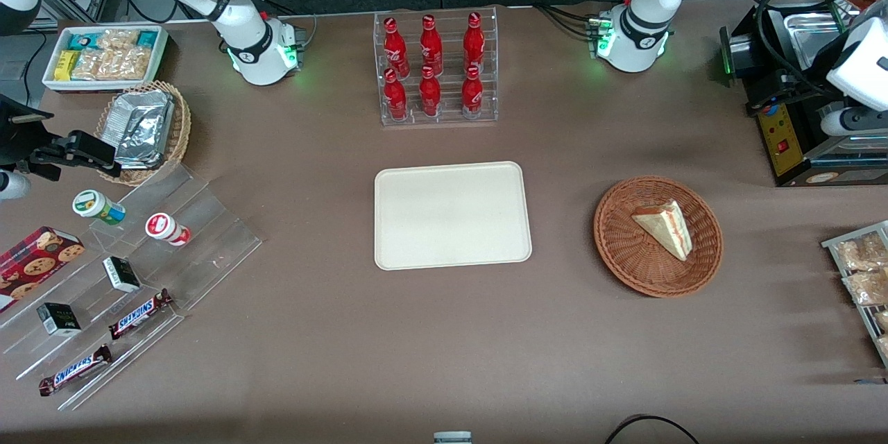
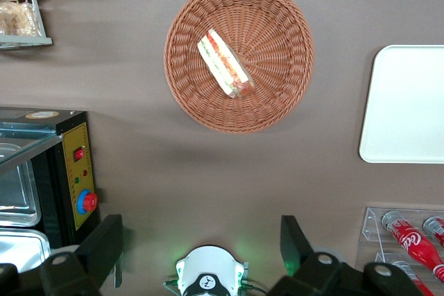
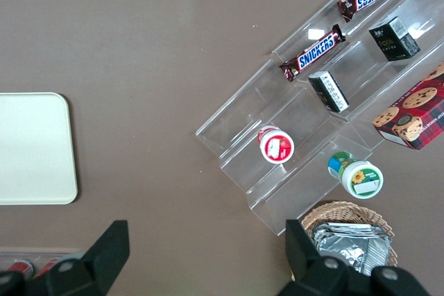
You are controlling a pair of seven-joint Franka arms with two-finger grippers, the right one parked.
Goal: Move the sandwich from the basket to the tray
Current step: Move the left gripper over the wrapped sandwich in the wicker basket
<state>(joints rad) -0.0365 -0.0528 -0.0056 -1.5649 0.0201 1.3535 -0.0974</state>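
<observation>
Lying at middle right of the front view, the basket holds 1 sandwich, likely soft and light; the gripper, high above, open-jawed, should pinch its bread faces gently.

The sandwich, a pale bread wedge (red and green filling along its cut edge), lies flat inside the basket. The cream tray sits beside that basket, apart, toward the parked arm's end.

The gripper, fingers spread wide, hangs high above the table near the basket.
</observation>
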